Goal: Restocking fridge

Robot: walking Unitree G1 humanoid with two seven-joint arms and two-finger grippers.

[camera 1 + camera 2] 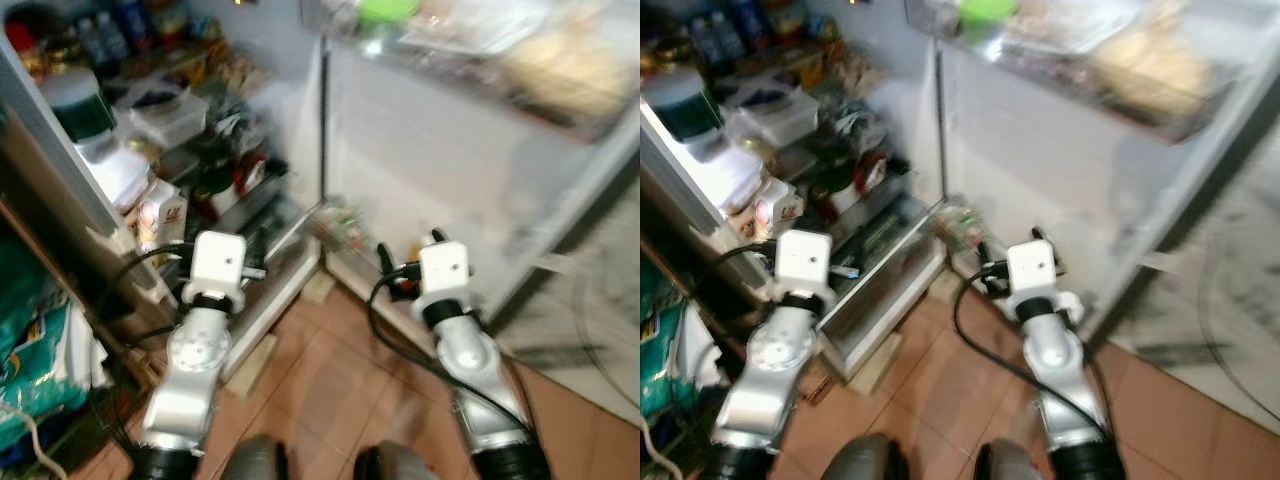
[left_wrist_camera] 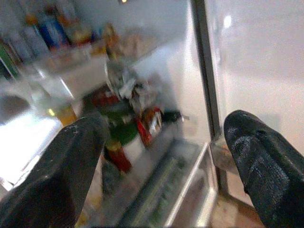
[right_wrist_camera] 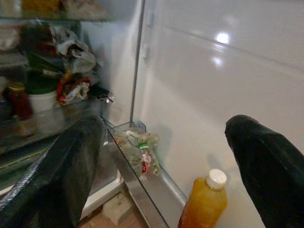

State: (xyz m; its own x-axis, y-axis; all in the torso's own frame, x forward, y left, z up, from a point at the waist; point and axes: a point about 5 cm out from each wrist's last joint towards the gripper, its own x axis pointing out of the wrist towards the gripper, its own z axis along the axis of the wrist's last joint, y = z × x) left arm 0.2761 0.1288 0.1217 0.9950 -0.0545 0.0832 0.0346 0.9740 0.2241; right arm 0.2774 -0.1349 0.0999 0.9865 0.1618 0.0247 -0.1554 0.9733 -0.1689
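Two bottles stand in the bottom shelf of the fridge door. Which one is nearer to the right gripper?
The orange juice bottle with the white cap; it stands just before the right gripper. The clear plastic bottle lies farther along the door shelf, toward the hinge.

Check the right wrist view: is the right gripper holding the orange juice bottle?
No. The right gripper is open, and the juice bottle stands apart in the door shelf between its fingers' view.

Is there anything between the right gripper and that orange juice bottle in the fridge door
Nothing visible. The right gripper is open, and the juice bottle stands in the door shelf just ahead, between the fingers' line of sight.
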